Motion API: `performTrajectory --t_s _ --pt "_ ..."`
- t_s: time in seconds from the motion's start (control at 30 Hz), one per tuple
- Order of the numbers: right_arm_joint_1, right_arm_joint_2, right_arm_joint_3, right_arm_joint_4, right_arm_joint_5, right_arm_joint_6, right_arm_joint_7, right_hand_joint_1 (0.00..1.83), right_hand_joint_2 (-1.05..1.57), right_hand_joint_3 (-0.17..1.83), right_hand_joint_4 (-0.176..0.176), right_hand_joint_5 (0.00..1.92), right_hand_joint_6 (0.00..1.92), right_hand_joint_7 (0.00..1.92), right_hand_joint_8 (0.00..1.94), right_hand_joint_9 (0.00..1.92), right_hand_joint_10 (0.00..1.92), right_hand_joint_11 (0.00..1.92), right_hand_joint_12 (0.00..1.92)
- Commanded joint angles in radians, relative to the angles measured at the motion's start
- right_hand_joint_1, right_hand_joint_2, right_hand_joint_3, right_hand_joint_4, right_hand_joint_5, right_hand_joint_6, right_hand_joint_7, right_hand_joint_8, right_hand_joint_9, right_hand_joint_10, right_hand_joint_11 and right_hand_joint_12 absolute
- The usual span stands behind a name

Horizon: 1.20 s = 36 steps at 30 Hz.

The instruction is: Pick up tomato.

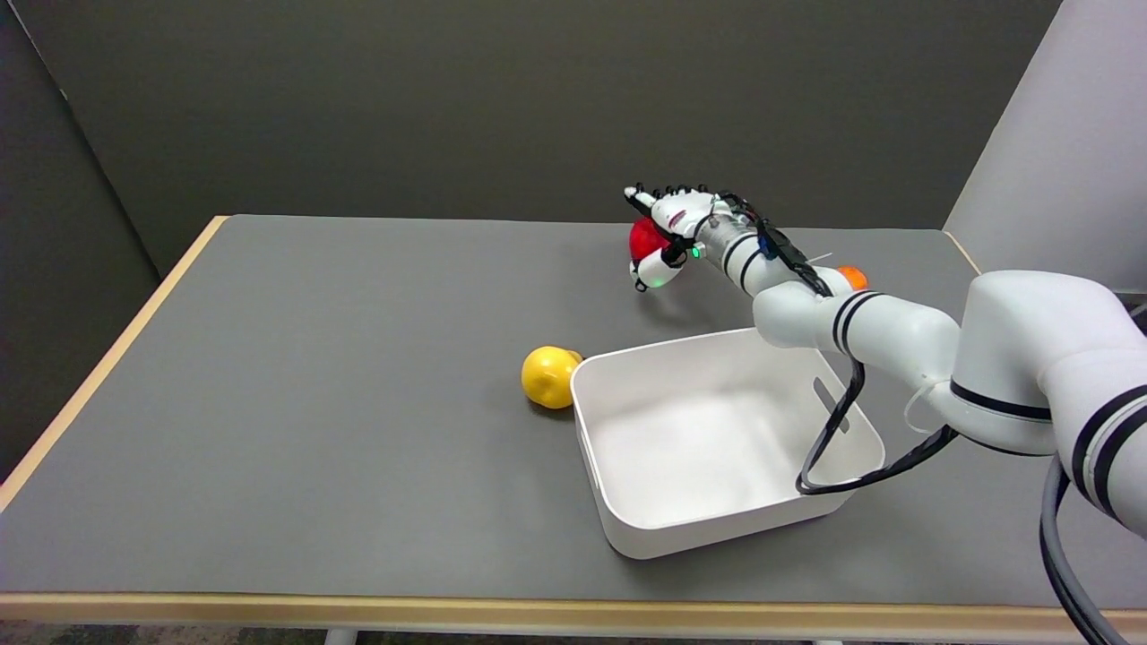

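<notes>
Nearest the camera: table, grey top w/ a light wood edge running along the bottom of the frame. On it, lower centre-right, sits a white bin, open top, tilted a bit in the pic, nothing visible inside. My right arm comes in from the lower right and crosses over the bin's far right corner, black cable looping down in front of the bin's right wall.

Just left of the bin, touching or nearly touching its upper-left corner, a yellow fruit on the tabletop.

Further back, upper centre-right of the frame: my right hand. The tomato, red, is at the hand's left side as seen here, tucked under my fingers, which arch over its top w/ tips pointing to the frame's left. My thumb curls up below it. So fingers above, thumb beneath, tomato between: I'm closed around it. Can't tell whether it's lifted or resting on the tabletop; a shadow lies on the grey surface just below and right of it.

Behind my forearm, right of the hand, a small orange thing peeks out, mostly hidden by the arm.
</notes>
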Motion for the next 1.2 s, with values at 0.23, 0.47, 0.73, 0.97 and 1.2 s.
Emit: performTrajectory --t_s 0.23,0.47,0.73,0.97,1.2 --pt "0.025 0.012 0.041 -0.031 0.002 0.108 0.004 0.74 0.73 0.89 0.048 0.00 0.00 0.24 1.25 0.36 0.88 0.03 0.89" --pt "0.024 0.018 0.041 -0.033 0.002 0.108 0.004 0.68 0.69 0.94 0.050 0.00 0.00 0.19 0.28 0.20 0.55 0.00 0.86" --pt "0.038 0.014 0.047 0.009 0.002 0.057 -0.006 0.52 0.64 1.00 0.053 0.00 0.00 0.14 0.31 0.16 0.57 0.02 0.90" --pt "0.022 0.022 0.042 0.055 -0.003 -0.027 -0.007 0.41 0.64 1.01 0.060 0.00 0.11 0.14 0.32 0.15 0.59 0.07 0.96" --pt "-0.004 0.036 0.052 0.066 0.001 -0.060 -0.007 0.37 0.67 1.02 0.060 0.00 0.12 0.19 0.35 0.17 0.60 0.07 0.97"
